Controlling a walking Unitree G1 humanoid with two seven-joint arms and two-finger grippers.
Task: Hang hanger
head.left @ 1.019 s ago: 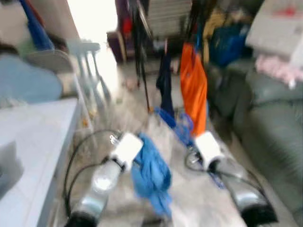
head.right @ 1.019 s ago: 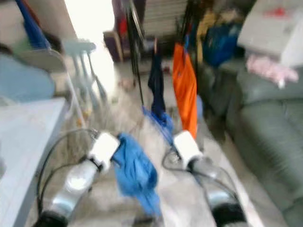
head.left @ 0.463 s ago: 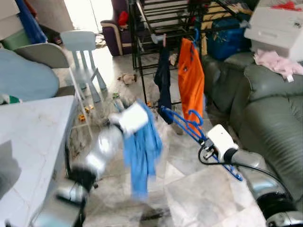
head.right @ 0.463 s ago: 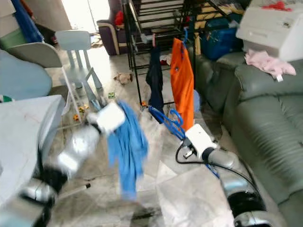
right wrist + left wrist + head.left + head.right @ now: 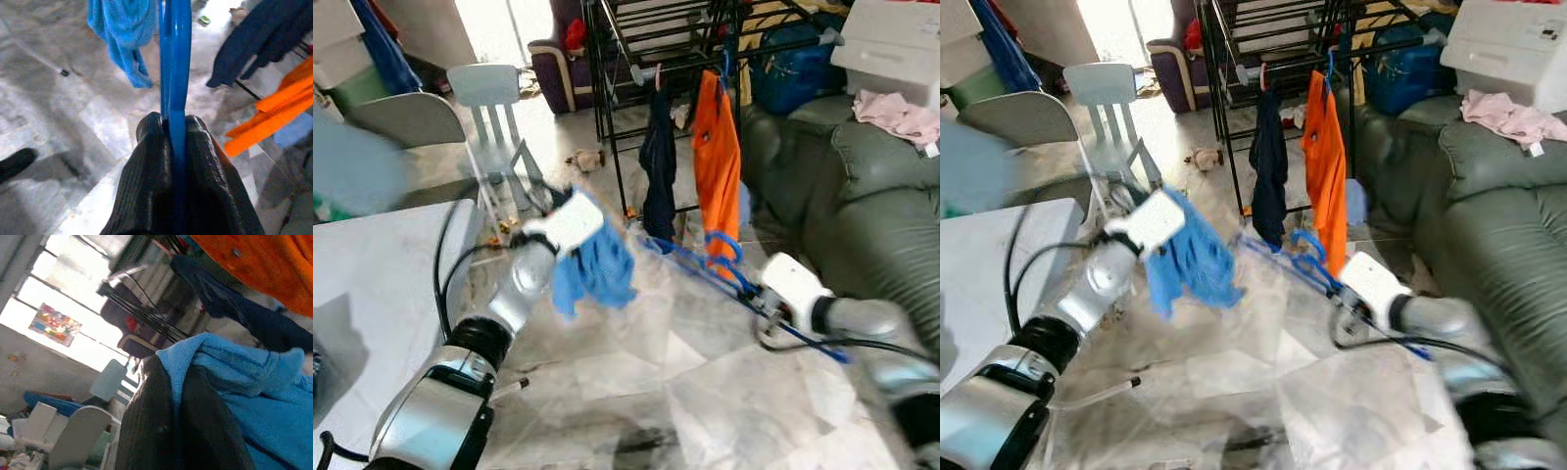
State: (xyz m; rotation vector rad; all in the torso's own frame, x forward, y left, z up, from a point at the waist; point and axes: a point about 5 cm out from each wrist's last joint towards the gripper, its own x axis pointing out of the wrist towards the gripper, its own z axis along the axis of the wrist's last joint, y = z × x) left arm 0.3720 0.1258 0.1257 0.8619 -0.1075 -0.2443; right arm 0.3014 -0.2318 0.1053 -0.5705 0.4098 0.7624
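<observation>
1. We see a bright blue cloth [image 5: 595, 266] and a blue hanger [image 5: 174, 73]
2. We note an orange garment [image 5: 717, 166] beside a navy one [image 5: 657, 162] on the black rack [image 5: 636, 39]
3. Our grippers' fingers [image 5: 146, 196] are black
4. The sofa [image 5: 881, 225] is grey-green; the floor [image 5: 646, 392] is pale grey marble

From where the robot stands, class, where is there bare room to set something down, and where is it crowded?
Bare marble floor lies between the grey table and green sofa. The table top is also bare nearby. Crowded: the drying rack with orange shirt and dark garment.
</observation>
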